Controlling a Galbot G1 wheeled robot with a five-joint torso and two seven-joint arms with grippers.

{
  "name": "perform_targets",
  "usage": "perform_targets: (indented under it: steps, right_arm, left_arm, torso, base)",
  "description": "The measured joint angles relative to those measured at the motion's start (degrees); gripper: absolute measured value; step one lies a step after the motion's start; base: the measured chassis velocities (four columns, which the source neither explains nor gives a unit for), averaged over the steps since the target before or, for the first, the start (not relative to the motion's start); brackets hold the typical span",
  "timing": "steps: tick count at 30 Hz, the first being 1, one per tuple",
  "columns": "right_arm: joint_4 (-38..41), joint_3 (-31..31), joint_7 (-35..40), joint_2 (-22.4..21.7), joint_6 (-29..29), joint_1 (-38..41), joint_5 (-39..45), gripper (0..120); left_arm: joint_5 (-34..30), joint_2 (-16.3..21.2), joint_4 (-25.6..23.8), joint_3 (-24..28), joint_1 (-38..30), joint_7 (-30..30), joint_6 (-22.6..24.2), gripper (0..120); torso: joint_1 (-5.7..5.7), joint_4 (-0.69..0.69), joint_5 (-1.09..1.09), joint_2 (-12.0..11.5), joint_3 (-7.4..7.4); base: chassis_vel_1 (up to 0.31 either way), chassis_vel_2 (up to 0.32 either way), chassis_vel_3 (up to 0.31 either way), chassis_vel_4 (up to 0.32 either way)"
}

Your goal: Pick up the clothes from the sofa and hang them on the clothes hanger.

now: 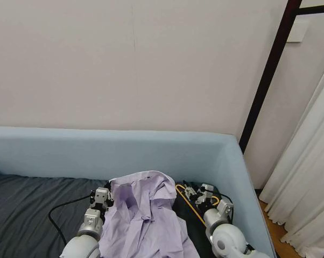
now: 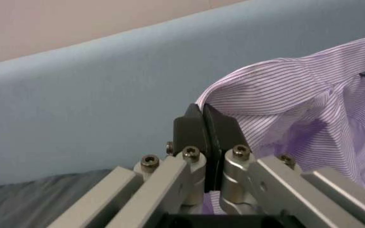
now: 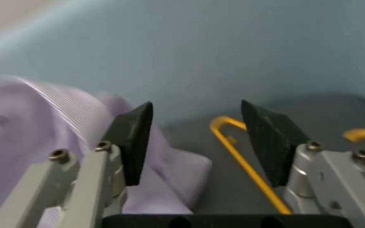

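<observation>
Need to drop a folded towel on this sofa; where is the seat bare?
Bare: the dark seat left of the left hand, bordered by the backrest; a black cable loops beside that hand. Crowded: the shirt fills the middle, and the yellow hanger and right hand take the strip by the side wall.

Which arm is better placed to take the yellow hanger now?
Right. The right gripper is open, facing the yellow hanger; the left gripper is shut on the shirt.
</observation>
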Motion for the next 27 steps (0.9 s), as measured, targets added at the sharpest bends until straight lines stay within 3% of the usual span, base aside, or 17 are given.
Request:
perform_targets:
  steps: [5, 9, 11, 17, 27]
  right_arm:
    - [-4.02, 0.52, 0.3, 0.32, -7.02, 1.19, -0.84, 76]
    - [-11.33, 2.36, -5.53, 1.82, -13.31, 3.31, -4.74, 94]
    - [-13.25, 2.6, -7.28, 2.09, -14.02, 3.74, -7.51, 97]
    - [-21.78, 3.28, -13.7, 3.17, -16.85, 5.79, -20.26, 100]
    - [-32.99, 5.87, -21.65, 6.05, -19.45, 9.53, -26.15, 100]
  left_arm:
    - [-0.17, 0.3, 0.04, 0.05, -0.2, 0.0, -0.01, 0]
    - [-0.43, 1.21, -0.4, -0.36, -0.08, -0.02, -0.09, 0]
    - [-0.47, 1.39, -0.52, -0.54, 0.07, -0.02, -0.2, 0]
    - [-0.77, 2.21, -1.23, -0.95, 0.33, -0.02, -0.47, 0]
    - [-1.69, 3.21, -1.34, 0.23, -0.9, -0.06, -0.42, 0]
  torso:
    - [0.0, 0.01, 0.0, 0.0, 0.0]
    - [0.0, 0.02, 0.0, 0.0, 0.0]
    - [0.0, 0.02, 0.0, 0.0, 0.0]
    - [0.0, 0.01, 0.0, 0.0, 0.0]
    - [0.0, 0.01, 0.0, 0.0, 0.01]
  base:
    - [0.0, 0.0, 0.0, 0.0]
    - [0.0, 0.0, 0.0, 0.0]
    - [0.0, 0.0, 0.0, 0.0]
    - [0.0, 0.0, 0.0, 0.0]
    - [0.0, 0.0, 0.0, 0.0]
